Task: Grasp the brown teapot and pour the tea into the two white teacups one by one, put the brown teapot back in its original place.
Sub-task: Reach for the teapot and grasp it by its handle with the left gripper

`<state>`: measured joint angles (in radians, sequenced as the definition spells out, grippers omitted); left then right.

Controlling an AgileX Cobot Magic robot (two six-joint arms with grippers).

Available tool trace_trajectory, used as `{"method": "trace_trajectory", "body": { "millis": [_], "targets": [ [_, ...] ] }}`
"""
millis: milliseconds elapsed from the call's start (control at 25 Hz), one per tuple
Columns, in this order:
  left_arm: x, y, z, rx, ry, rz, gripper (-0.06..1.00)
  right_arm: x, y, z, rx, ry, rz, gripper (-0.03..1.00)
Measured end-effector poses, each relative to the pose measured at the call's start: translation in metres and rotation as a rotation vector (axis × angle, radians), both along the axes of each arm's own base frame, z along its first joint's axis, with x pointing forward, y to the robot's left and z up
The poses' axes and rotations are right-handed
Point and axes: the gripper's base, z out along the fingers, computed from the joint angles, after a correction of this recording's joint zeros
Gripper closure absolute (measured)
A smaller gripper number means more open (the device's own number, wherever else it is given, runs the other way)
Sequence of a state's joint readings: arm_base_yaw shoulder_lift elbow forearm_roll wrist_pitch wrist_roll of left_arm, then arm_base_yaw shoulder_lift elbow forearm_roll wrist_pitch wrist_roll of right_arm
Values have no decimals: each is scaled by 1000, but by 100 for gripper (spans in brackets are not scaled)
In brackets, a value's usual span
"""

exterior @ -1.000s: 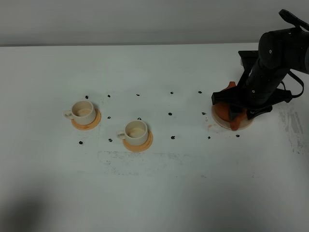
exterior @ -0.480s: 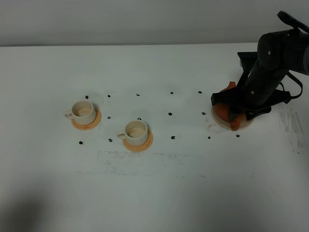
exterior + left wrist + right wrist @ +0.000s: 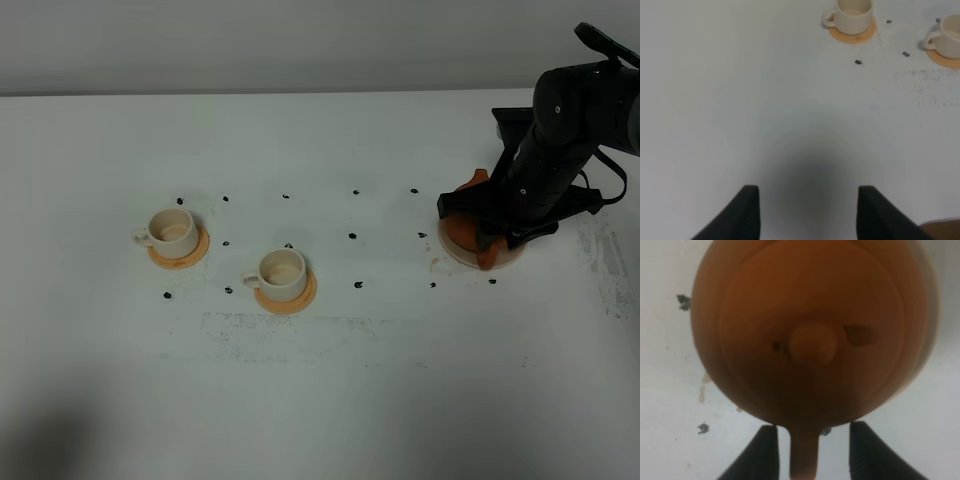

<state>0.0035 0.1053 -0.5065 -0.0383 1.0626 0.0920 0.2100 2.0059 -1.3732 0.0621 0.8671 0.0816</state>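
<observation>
The brown teapot (image 3: 461, 230) stands on the pale beige coaster (image 3: 449, 254) at the right of the table. My right gripper (image 3: 487, 240) is down over it. In the right wrist view the teapot (image 3: 812, 315) fills the frame from above, and the open gripper (image 3: 813, 429) has a finger on each side of the loop handle (image 3: 804, 452), with gaps between. The two white teacups (image 3: 172, 231) (image 3: 281, 271) stand on orange coasters at the left. They also show in the left wrist view (image 3: 854, 14) (image 3: 947, 35). My left gripper (image 3: 807, 210) is open and empty over bare table.
The orange coasters (image 3: 195, 253) (image 3: 306, 297) lie under the cups. Small black marks (image 3: 353, 236) dot the white table between the cups and the teapot. A grey wall runs along the table's far edge.
My right arm has stayed still over the teapot. The teapot and cups have not moved.
</observation>
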Motion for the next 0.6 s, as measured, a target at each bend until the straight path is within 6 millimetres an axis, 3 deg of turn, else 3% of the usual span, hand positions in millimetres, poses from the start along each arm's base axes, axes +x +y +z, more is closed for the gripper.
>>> {"method": "trace_trajectory", "body": {
  "millis": [600],
  "targets": [
    [0, 0, 0, -1, 0, 1, 48, 0, 0, -5, 1, 15, 17, 62]
  ]
}}
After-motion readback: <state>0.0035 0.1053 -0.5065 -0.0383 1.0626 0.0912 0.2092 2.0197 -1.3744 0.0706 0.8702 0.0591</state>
